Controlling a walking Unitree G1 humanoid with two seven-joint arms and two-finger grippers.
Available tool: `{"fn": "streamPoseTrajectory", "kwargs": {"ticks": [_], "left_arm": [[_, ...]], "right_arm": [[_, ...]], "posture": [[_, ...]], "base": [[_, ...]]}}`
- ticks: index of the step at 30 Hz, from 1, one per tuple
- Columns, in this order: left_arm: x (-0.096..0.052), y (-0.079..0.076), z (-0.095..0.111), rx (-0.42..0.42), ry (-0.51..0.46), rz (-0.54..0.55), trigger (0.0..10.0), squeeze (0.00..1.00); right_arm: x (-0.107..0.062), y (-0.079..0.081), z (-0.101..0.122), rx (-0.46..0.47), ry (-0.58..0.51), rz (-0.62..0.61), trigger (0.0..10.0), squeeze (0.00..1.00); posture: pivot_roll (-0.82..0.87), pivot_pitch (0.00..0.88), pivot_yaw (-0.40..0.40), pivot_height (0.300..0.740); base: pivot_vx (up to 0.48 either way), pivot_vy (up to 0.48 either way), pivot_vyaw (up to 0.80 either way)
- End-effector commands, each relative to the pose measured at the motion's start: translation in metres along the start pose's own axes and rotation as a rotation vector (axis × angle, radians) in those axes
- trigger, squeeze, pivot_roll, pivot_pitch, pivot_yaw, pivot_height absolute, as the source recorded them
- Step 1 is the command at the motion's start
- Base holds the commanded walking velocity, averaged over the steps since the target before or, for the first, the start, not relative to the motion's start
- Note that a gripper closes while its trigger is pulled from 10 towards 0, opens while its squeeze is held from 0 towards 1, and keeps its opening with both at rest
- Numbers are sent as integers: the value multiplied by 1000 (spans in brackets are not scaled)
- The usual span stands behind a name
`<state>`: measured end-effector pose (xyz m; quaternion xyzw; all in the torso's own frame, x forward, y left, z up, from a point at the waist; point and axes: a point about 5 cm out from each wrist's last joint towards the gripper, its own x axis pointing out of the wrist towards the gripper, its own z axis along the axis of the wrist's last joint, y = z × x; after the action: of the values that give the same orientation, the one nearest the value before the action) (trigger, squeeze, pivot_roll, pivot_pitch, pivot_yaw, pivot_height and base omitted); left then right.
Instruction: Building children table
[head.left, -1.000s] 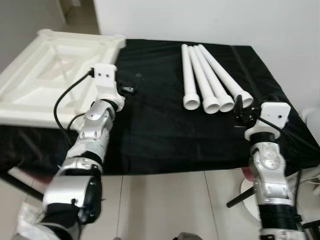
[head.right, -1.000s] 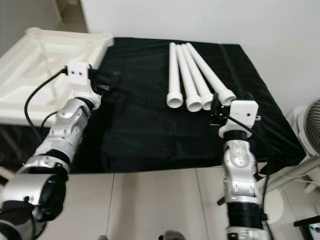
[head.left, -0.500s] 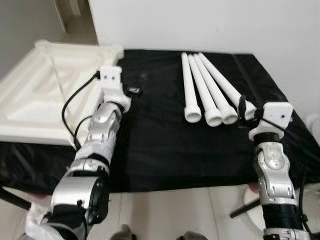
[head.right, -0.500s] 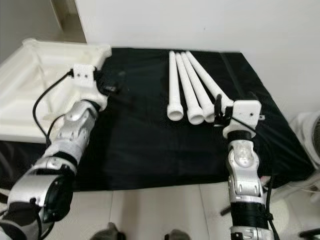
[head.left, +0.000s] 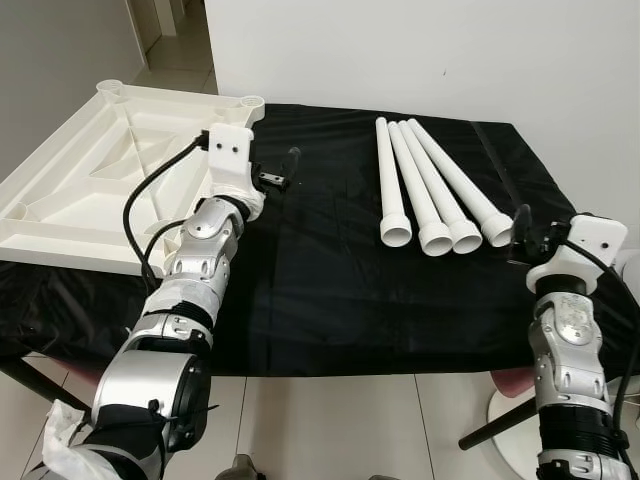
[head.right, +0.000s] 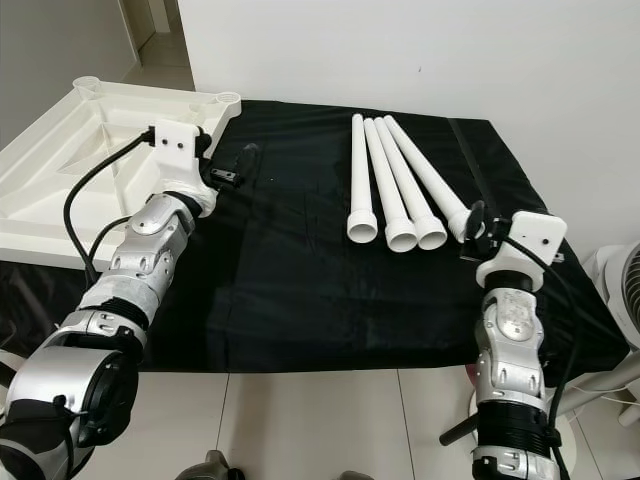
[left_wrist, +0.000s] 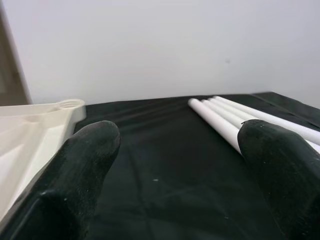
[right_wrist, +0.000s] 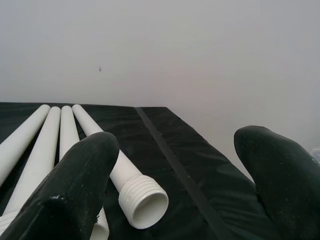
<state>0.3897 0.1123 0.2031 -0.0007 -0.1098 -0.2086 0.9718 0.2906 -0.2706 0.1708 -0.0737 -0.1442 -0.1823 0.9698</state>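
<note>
A black cloth covers the bench. Far left on it lies the white tabletop, underside up, ribbed, with round leg sockets at its corners. Far right, four white legs lie side by side, touching, open ends toward the robot. The right wrist view shows a ridged thread on the rightmost leg's near end. The left gripper hovers over the cloth just right of the tabletop, fingers wide apart. The right gripper sits just right of the legs' near ends, fingers apart, empty. No writing can be read.
</note>
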Motion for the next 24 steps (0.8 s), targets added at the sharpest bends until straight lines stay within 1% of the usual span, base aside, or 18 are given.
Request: {"fn": "streamPoseTrajectory", "kwargs": {"ticks": [1,6,8,10,11,13,14,16,18,21,23,24], "left_arm": [[6,-8,8,25,-1,-91,10000,0],[8,-8,10,28,5,-98,10000,0],[9,-8,12,33,10,-100,10000,0],[10,-9,13,35,11,-102,10000,0],[11,-10,15,39,13,-107,10000,0],[12,-11,17,40,14,-112,10000,0],[12,-11,17,40,14,-112,10000,0],[12,-12,19,60,19,-118,10000,0],[12,-12,19,59,29,-121,10000,0],[13,-13,20,57,31,-121,10000,0],[13,-13,23,60,28,-128,10000,0],[13,-13,23,60,28,-128,10000,0]], "right_arm": [[5,-4,4,-24,-7,7,10000,0],[7,-4,7,-47,-15,35,10000,0],[10,0,8,-54,-14,78,10000,0],[12,2,8,-54,-10,102,10000,0],[14,4,9,-57,-5,130,10000,0],[16,8,8,-53,6,167,10000,0],[16,8,8,-53,6,167,10000,0],[17,11,8,-45,16,197,10000,0],[18,15,7,-31,24,231,10000,0],[19,16,7,-32,27,241,10000,0],[22,17,8,-2,26,264,10000,0],[22,17,8,-2,26,264,10000,0]], "posture": [[-22,27,7,740],[-27,40,10,740],[-35,71,12,740],[-35,71,12,740],[-41,88,15,740],[-42,95,16,740],[-42,95,16,740],[-42,126,19,740],[-40,150,21,740],[-40,150,21,740],[-29,196,21,740],[-29,196,21,740]], "base": [[0,0,0],[0,0,0],[0,0,0],[0,0,0],[0,0,0],[0,0,0],[0,0,0],[0,0,0],[0,0,0],[0,0,0],[0,0,0],[0,0,0]]}}
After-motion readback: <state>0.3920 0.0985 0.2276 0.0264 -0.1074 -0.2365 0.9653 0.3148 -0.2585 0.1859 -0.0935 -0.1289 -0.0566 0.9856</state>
